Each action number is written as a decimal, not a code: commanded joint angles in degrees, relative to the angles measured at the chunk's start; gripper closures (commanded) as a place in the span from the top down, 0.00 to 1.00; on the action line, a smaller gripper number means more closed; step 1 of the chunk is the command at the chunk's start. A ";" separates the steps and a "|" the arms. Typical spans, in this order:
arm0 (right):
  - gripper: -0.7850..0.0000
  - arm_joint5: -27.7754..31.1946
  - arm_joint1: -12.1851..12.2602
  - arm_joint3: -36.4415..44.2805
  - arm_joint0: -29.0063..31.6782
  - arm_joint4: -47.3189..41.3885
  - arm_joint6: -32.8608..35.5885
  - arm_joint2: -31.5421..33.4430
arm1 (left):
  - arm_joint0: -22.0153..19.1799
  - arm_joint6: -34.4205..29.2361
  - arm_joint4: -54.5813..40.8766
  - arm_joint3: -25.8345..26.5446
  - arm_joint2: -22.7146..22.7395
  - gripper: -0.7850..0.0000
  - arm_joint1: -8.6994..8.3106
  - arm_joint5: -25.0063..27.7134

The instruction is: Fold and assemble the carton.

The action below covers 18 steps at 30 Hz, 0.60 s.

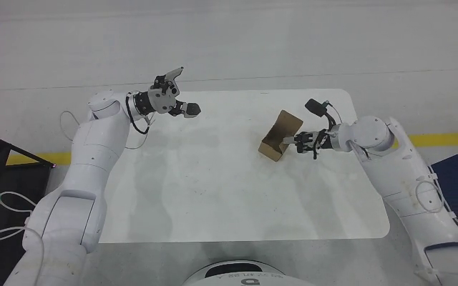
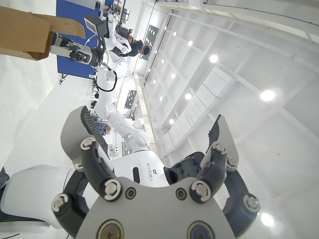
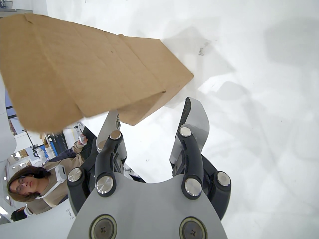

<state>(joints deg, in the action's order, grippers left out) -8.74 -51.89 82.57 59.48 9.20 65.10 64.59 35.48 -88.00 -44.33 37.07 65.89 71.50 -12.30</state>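
Desk (image 1: 215, 200): white, carton (image 1: 278, 136) sits on it, brown, part-folded, flaps loose. Left arm bent, well clear of carton, wrist tipped upward; left gripper (image 2: 152, 115) jaws wide open, holding nothing. Right arm stretched in low, right gripper (image 3: 152, 108) right at the carton flap, jaws apart, no grip.

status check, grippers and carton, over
Left gripper open, empty, raised. Right gripper open at the carton's edge. Carton on table, not yet assembled.
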 commanded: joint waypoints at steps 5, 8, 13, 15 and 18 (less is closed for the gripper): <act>0.48 -3.68 -0.78 0.84 -2.25 3.08 -0.32 -3.47 | 0.00 0.00 0.00 0.00 0.00 1.00 0.00 0.00; 0.47 -5.32 -1.10 1.50 -3.07 4.50 -0.39 -4.80 | 0.00 0.00 0.00 0.00 0.00 1.00 0.00 0.00; 0.47 -8.40 -1.41 3.12 -3.71 7.72 -0.50 -6.58 | 0.00 0.00 0.00 0.00 0.00 1.00 0.00 0.00; 0.53 -9.96 -1.49 4.13 -3.80 9.25 -0.69 -7.18 | 0.00 0.00 0.00 0.00 0.00 1.00 0.00 0.00; 0.55 -13.70 -1.67 5.48 -3.99 12.75 -1.05 -8.62 | 0.00 0.00 0.00 0.00 0.00 1.00 0.00 0.00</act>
<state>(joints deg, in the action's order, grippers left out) -21.07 -53.49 87.67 55.56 20.91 64.14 56.44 35.48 -88.00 -44.33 37.07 65.89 71.50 -12.30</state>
